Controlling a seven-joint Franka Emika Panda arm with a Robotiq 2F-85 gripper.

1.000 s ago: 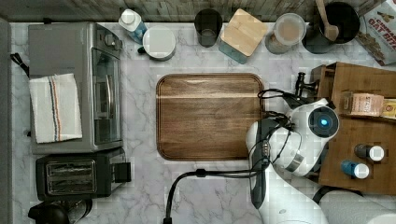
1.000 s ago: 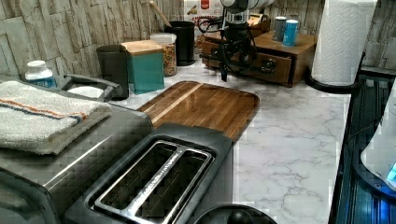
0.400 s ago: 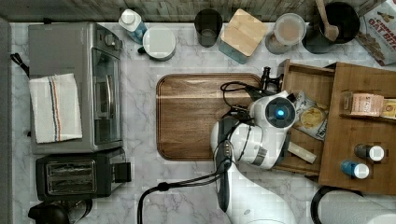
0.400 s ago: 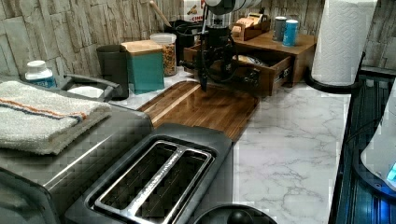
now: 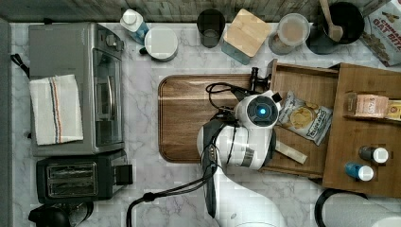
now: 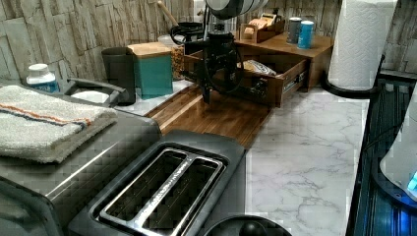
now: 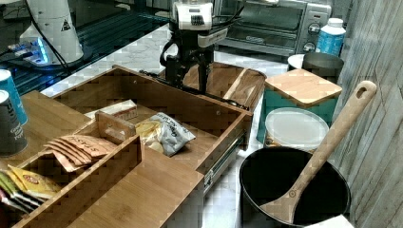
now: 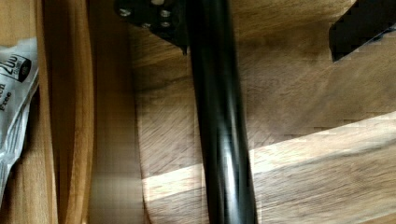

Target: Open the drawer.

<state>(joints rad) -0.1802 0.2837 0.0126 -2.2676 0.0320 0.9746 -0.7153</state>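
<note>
Over the cutting board, we have pulled the drawer far out since a second ago; our gripper is open at its front.

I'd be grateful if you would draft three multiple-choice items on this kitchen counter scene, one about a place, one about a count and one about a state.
1. Where does the snack bag lie?
A. On the cutting board
B. Inside the drawer
C. On the toaster oven

2. How many capped bottles stand on the wooden cabinet top in the top view?
A. Two
B. Four
C. None

3. What state is the drawer in?
A. Fully shut
B. Pulled out
C. Lifted off the counter

Answers:
1. B, the bag rests on the drawer's floor in the top and right views.
2. A, a dark bottle and a blue bottle stand side by side.
3. B, its inside lies exposed, its front reaching over the cutting board.
</note>
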